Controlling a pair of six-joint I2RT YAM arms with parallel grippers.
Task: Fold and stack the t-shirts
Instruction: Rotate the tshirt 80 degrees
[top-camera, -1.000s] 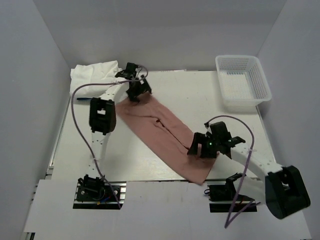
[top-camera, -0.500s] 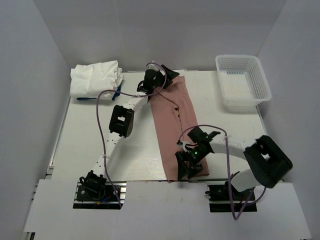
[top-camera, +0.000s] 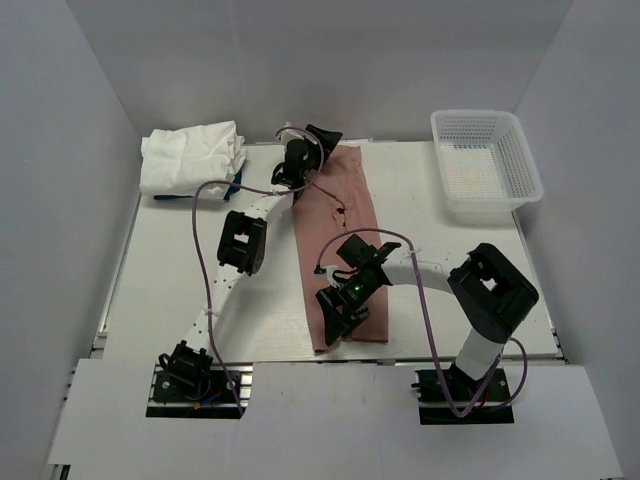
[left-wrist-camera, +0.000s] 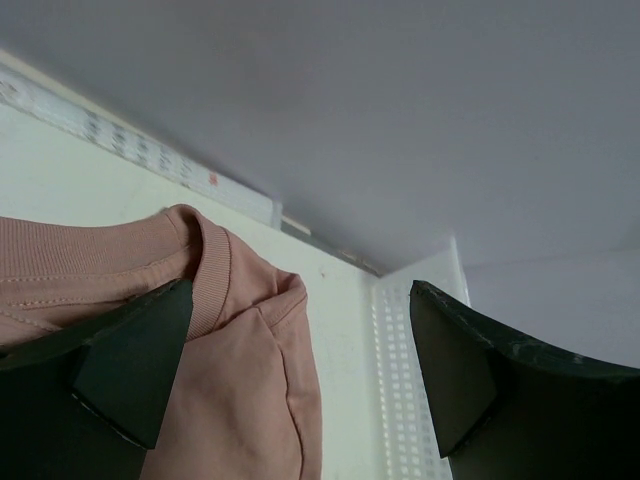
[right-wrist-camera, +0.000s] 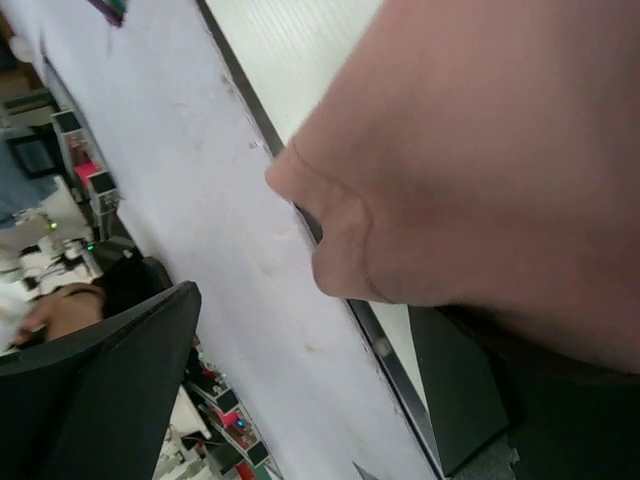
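The pink t-shirt (top-camera: 345, 200) lies as a long narrow strip down the middle of the table, collar at the far end. My left gripper (top-camera: 318, 140) is at that collar, open. In the left wrist view the ribbed collar (left-wrist-camera: 215, 270) sits against the left finger, and the gripper (left-wrist-camera: 300, 375) grips nothing. My right gripper (top-camera: 335, 318) is open at the near hem. In the right wrist view the pink cloth (right-wrist-camera: 480, 150) hangs over the right finger of the gripper (right-wrist-camera: 290, 390). The white t-shirts (top-camera: 190, 158) are piled at the far left corner.
A white mesh basket (top-camera: 480, 205) stands at the far right corner. Something blue (top-camera: 236, 184) pokes out beside the white pile. The table's near edge (top-camera: 250, 352) runs just below the shirt's hem. Grey walls enclose the table on three sides.
Both arms swung the pink shirt from a diagonal lie to a nearly straight strip. The left gripper went right along the far edge. The right gripper moved left to the near hem.
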